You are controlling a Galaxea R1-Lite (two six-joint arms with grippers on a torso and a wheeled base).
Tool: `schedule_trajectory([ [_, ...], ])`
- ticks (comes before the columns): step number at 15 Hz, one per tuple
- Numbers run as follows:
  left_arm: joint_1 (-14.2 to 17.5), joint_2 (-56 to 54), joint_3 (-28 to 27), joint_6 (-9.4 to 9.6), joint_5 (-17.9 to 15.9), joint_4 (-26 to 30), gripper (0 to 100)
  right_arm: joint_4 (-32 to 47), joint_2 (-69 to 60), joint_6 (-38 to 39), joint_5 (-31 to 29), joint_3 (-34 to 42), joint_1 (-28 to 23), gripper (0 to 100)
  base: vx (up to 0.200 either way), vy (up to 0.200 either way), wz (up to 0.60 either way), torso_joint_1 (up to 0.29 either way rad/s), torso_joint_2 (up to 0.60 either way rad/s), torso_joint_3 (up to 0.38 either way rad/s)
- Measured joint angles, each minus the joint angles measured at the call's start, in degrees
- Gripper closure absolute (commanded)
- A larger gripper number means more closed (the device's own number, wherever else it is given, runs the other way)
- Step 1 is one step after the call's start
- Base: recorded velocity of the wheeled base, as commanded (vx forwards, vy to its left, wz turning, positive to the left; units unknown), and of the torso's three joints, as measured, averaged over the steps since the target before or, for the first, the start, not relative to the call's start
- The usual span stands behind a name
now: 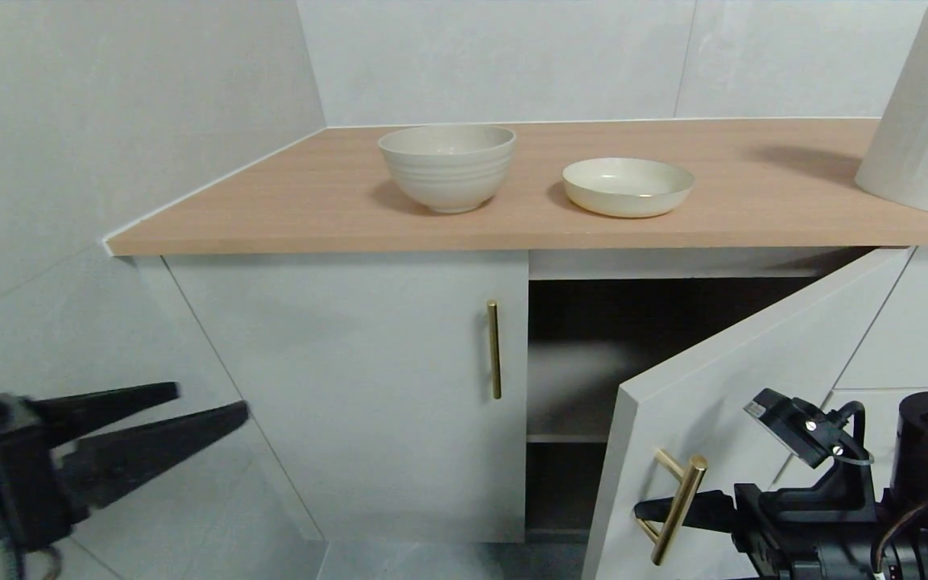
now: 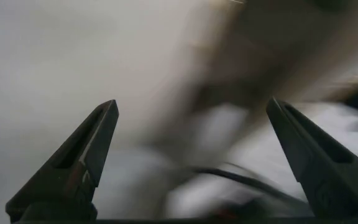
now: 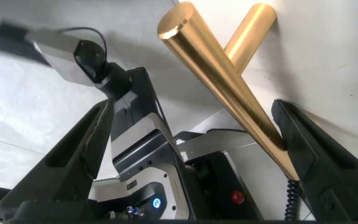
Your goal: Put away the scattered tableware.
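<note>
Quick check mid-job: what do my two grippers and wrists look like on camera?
Both the left gripper and right gripper are matte black, each with two long wedge-shaped jaws tapering to narrow tips. On the right wrist sits a small black camera module on a bracket, with a thin black cable looped beside it.

Wooden countertop [image 1: 311, 201]; ribbed bowl [image 1: 448, 167], shallow dish [image 1: 627, 186]

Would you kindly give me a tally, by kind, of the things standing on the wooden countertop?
Deep bowl: 1
Shallow dish: 1
White ribbed object: 1
Total: 3
</note>
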Motion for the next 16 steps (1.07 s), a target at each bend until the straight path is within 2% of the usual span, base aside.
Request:
schedule_trajectory([
  [2, -9.81, 10.14, -0.34, -7.18, -0.56, -8.03, 0, -0.11, 0.05, -0.46, 0.09, 0.15, 0.00, 0, 0.000, 0.000, 0.00, 0.000, 0.00, 0.000],
  [4, -16.65, 19.20, 0.94, -9.97, -0.45, -17.69, 0, -0.13, 0.05, -0.49, 0.09, 0.20, 0.00, 0, 0.000, 0.000, 0.00, 0.000, 0.00, 0.000],
  [6, -20.74, 27.48, 2.12, -11.14, 0.48, -27.89, 0, -0.13, 0.09, -0.49, 0.09, 0.26, 0.00, 0, 0.000, 0.000, 0.00, 0.000, 0.00, 0.000],
  [8, -22.38, 34.28, 3.28, -11.53, 2.45, -39.03, 0, -0.22, 0.28, -0.50, 0.09, 0.23, -0.02, 0, 0.000, 0.000, 0.00, 0.000, 0.00, 0.000],
  [9, -22.66, 36.21, 3.88, -11.42, 3.13, -41.29, 0, -0.22, 0.33, -0.55, 0.11, 0.23, -0.02, 0, 0.000, 0.000, 0.00, 0.000, 0.00, 0.000],
  [11, -22.59, 37.82, 5.10, -11.25, 3.16, -41.86, 0, -0.22, 0.46, -0.60, 0.09, 0.20, -0.06, 0, 0.000, 0.000, 0.00, 0.000, 0.00, 0.000],
  [12, -22.39, 37.84, 6.19, -10.13, 2.63, -42.00, 0, -0.24, 0.52, -0.63, 0.09, 0.20, -0.06, 0, 0.000, 0.000, 0.00, 0.000, 0.00, 0.000],
  [14, -22.14, 38.34, 7.83, -5.71, 2.34, -42.40, 0, -0.28, 0.68, -1.15, 0.05, 0.17, -0.06, 0, 0.000, 0.000, 0.00, 0.000, 0.00, 0.000],
  [15, -22.16, 38.91, 8.20, -5.45, 2.30, -43.20, 0, -0.28, 0.74, -1.28, 0.05, 0.12, -0.06, 0, 0.000, 0.000, 0.00, 0.000, 0.00, 0.000],
  [16, -22.31, 39.96, 8.24, -6.13, 2.34, -44.79, 0, -0.26, 0.80, -1.32, -0.02, 0.11, -0.06, 0, 0.000, 0.000, 0.00, 0.000, 0.00, 0.000],
])
